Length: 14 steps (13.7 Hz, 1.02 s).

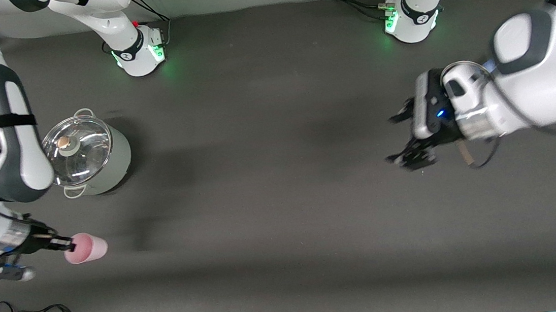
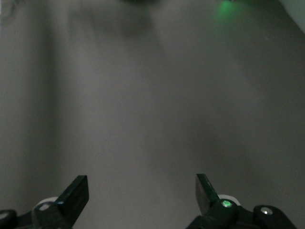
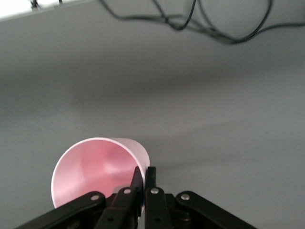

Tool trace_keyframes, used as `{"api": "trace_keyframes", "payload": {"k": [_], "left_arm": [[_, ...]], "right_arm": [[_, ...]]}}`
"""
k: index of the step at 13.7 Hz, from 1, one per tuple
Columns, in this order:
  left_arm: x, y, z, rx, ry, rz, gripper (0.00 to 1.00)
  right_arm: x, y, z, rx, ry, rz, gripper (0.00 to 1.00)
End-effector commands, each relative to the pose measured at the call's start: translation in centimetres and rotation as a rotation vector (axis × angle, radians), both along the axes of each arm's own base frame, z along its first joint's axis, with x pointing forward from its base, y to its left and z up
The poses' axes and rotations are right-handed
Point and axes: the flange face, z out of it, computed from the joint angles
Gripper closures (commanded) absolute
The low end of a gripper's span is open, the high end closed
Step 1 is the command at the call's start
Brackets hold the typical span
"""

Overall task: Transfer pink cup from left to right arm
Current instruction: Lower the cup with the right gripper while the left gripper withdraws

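The right hand (image 1: pixel 64 244) is moving well above the right arm's end of the tabletop (image 1: pixel 284 216), and it is pinching the wall of the pink cup (image 1: pixel 86 248) at the rim. In the right wrist view the two fingers (image 3: pixel 138 183) are closing nearly together on the rim of the cup (image 3: pixel 97 169), one inside the mouth and one outside. The cup is pointing its mouth toward this hand and its base toward the middle of the tabletop, so its long axis is running along the tabletop's length; it is hanging well above the tabletop. A lidded steel pot (image 1: pixel 88 156) is standing near it, farther from the front camera.

The left hand (image 1: pixel 406 136) is moving over the left arm's end of the tabletop, well apart from the cup. Its fingers (image 2: pixel 76 193) are spreading wide with nothing between them, only bare tabletop below.

Judging by this, the cup is already with the right arm, and the left arm is moving fast. Any coming move is turning on the right hand's narrow rim grip, which could let the cup swing.
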Motion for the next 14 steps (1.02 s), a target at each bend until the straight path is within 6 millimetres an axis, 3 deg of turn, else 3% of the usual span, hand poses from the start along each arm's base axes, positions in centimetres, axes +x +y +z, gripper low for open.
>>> {"api": "trace_keyframes", "payload": {"k": [1,4,6,8,11,13,14], "left_arm": [[-4.3,2.5,3.7,0.303,0.072,0.149,0.00],[-6.1,4.7,7.5,0.576,0.124,0.399,0.00],[-7.1,5.8,10.2,0.691,0.199,0.677,0.00],[-7.4,6.5,11.0,0.748,0.310,0.963,0.00],[-7.4,6.2,10.3,0.822,0.424,1.360,0.00],[-6.8,5.8,10.3,0.768,0.502,1.477,0.00],[-6.3,6.0,10.5,0.730,0.521,1.518,0.00]], "right_arm": [[-0.7,0.3,-2.5,0.010,0.023,0.063,1.00],[-0.4,1.5,-6.1,-0.001,0.016,0.121,1.00],[0.0,1.7,-8.2,-0.012,-0.006,0.177,1.00],[0.0,1.7,-8.7,-0.029,-0.009,0.192,1.00],[0.0,1.5,-9.3,-0.046,-0.002,0.214,1.00],[0.1,1.5,-9.3,-0.047,-0.005,0.214,0.02],[0.0,1.2,-9.2,-0.047,-0.005,0.213,0.00]]}}
